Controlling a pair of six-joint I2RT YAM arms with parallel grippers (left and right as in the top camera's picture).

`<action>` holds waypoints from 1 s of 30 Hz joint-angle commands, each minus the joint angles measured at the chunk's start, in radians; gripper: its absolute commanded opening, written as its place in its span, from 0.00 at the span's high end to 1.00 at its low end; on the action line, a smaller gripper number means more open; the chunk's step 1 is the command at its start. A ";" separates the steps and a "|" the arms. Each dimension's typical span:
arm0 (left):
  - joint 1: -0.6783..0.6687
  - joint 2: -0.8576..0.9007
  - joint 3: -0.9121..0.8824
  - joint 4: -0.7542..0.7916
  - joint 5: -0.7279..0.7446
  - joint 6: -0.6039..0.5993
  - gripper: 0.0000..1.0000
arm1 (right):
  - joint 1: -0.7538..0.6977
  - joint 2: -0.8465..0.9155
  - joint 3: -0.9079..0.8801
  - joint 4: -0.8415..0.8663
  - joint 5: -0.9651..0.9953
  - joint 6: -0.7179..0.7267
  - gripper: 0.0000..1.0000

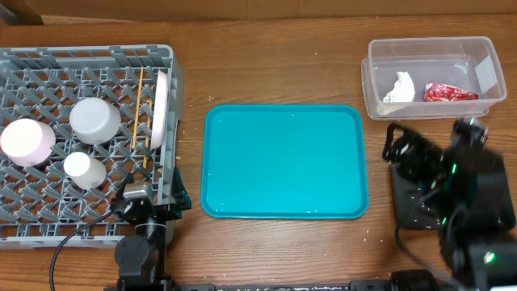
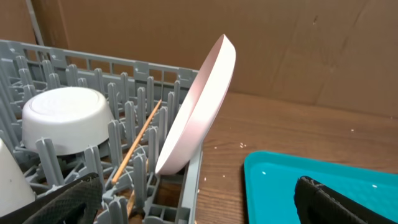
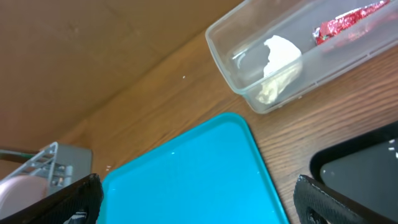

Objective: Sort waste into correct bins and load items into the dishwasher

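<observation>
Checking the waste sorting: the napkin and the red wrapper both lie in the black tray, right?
Not quite: the napkin and the red wrapper both lie in the clear tub, as the overhead view shows.

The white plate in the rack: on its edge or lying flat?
On its edge, tilted: the plate stands inside the rack by its wall, one rim down, the other up.
</observation>
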 commanded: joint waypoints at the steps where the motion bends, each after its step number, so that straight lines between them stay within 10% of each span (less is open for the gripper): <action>1: 0.005 -0.009 -0.003 0.000 0.004 0.014 0.00 | -0.001 -0.158 -0.154 0.087 -0.018 -0.080 0.00; 30: 0.005 -0.009 -0.003 0.000 0.004 0.014 0.00 | -0.029 -0.682 -0.816 0.697 -0.045 -0.369 0.00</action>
